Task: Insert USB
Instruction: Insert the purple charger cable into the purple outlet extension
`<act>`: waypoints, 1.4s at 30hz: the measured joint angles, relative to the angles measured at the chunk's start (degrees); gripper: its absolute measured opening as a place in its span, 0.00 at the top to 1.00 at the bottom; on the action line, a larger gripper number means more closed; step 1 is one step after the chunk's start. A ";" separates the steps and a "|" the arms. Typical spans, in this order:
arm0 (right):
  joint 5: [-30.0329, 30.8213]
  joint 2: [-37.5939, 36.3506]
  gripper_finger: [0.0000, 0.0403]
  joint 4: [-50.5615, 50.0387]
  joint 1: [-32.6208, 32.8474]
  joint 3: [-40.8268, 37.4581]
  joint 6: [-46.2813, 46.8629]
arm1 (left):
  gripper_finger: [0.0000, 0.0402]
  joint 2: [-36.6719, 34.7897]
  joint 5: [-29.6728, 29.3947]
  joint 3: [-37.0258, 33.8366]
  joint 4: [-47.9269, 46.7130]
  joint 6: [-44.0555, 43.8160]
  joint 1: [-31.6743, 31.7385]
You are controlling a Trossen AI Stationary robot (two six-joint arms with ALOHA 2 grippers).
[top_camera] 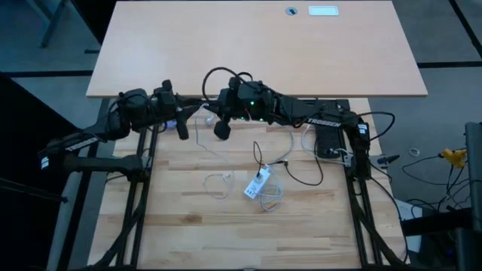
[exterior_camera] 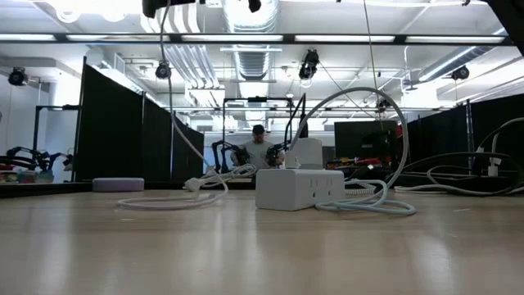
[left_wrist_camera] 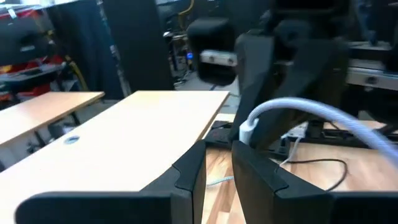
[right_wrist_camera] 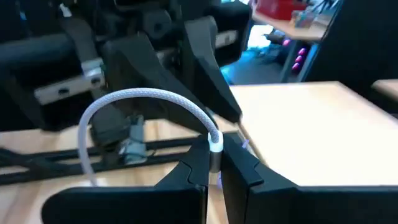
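I judge the white cable (right_wrist_camera: pixel 149 99) limp, so my right gripper (right_wrist_camera: pixel 214 165) pinches its rigid plug; left gripper (left_wrist_camera: pixel 217 171) spread.

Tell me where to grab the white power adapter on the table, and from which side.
Probably grip the white power adapter across its long flat sides, coming straight down from above. It lies flat on the table, blocky and elongated, so the narrow width suits the fingers. Avoid the end where its white cable leaves.

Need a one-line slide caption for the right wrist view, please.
Right gripper pinches the plug end of a white braided cable, which arcs up and back toward the left arm.
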 joint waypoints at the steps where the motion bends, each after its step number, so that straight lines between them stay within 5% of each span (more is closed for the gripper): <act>1: 2.11 0.11 0.99 0.57 0.33 0.00 -1.76 | 0.84 0.12 -0.12 0.00 -0.17 0.00 0.00; 8: 24.48 0.18 0.99 2.58 2.59 0.00 -19.96 | 0.84 -1.80 -0.43 0.13 -1.44 -4.05 0.00; 13: 32.58 0.18 0.99 2.60 2.50 0.00 -27.24 | 0.84 -4.27 -6.82 3.78 -3.14 -6.47 0.00; 25: 36.56 2.79 0.99 5.45 2.81 -0.70 -41.44 | 0.80 6.32 -10.80 7.40 -0.24 -9.18 -1.00; 29: 40.94 3.10 0.99 6.84 3.04 -0.72 -47.54 | 0.70 10.28 -11.38 8.34 0.18 -9.74 -0.96; 37: 40.90 3.17 0.99 8.18 3.75 -0.74 -49.86 | 0.42 14.48 -12.70 11.35 0.73 -7.18 -0.96; 42: 41.44 3.19 0.99 8.63 3.92 -0.83 -51.05 | 0.33 15.57 -12.71 11.37 0.98 -6.74 -0.94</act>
